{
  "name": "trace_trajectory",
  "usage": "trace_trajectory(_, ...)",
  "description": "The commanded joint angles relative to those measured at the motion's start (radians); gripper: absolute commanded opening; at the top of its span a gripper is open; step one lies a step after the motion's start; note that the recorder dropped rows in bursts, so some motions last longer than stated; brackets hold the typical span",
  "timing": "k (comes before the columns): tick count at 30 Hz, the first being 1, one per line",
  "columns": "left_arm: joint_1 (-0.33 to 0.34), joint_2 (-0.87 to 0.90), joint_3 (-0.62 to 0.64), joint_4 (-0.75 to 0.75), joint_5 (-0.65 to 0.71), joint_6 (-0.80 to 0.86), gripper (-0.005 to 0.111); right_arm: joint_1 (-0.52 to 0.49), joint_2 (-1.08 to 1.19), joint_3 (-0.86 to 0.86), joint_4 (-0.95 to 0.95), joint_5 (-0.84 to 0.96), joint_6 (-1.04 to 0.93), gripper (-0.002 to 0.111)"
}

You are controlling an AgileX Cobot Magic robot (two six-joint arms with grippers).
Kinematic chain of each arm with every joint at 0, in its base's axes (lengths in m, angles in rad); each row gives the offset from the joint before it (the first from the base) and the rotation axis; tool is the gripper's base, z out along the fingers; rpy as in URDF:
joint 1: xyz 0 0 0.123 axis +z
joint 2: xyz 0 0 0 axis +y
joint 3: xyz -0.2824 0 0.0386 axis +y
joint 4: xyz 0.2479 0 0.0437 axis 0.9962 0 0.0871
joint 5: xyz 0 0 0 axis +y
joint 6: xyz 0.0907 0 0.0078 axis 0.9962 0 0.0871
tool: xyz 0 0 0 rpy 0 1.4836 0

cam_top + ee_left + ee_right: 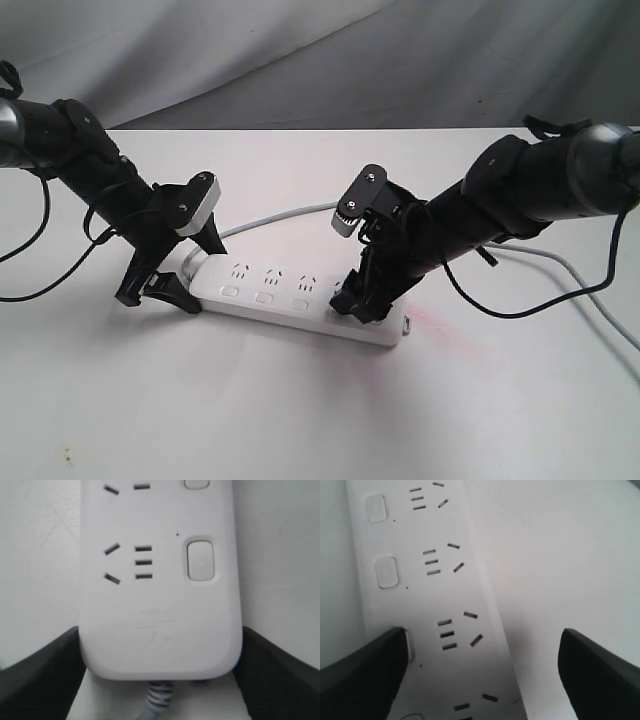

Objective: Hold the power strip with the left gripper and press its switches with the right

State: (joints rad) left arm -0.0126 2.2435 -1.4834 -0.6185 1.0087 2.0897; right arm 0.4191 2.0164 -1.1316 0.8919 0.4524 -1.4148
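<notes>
The white power strip (300,290) lies flat across the middle of the table, its grey cord (270,218) leaving from the left end. My left gripper (200,276) straddles that cord end. In the left wrist view its black fingers (55,670) press both long sides of the strip (160,605), next to one of the switches (200,560). My right gripper (362,303) stands wide open over the strip's right part. In the right wrist view one finger (365,675) of this gripper (481,640) sits on a switch and covers most of it. Two more switches (386,572) show beyond it.
A grey cable (580,295) trails across the table at the right, under the right arm. Black cables (40,225) hang from the left arm at the left edge. A faint reddish mark (432,325) is on the white tabletop (300,420) beside the strip's right end.
</notes>
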Motion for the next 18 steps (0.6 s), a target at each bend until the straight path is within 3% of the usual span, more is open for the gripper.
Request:
trace_trajectory(1,-0.003,0.005,0.001,0.009,0.014,0.004,0.032,0.014,0.048,0.018,-0.009,-0.034,-0.029,0.076)
trace_trajectory(5,-0.003,0.005,0.001,0.009,0.014,0.004,0.032,0.060,0.062,0.018,-0.009,-0.119,-0.029,0.076)
trace_trajectory(18,-0.003,0.005,0.001,0.009,0.014,0.004,0.032,0.022,-0.168,0.013,0.121,-0.056,-0.103,0.076)
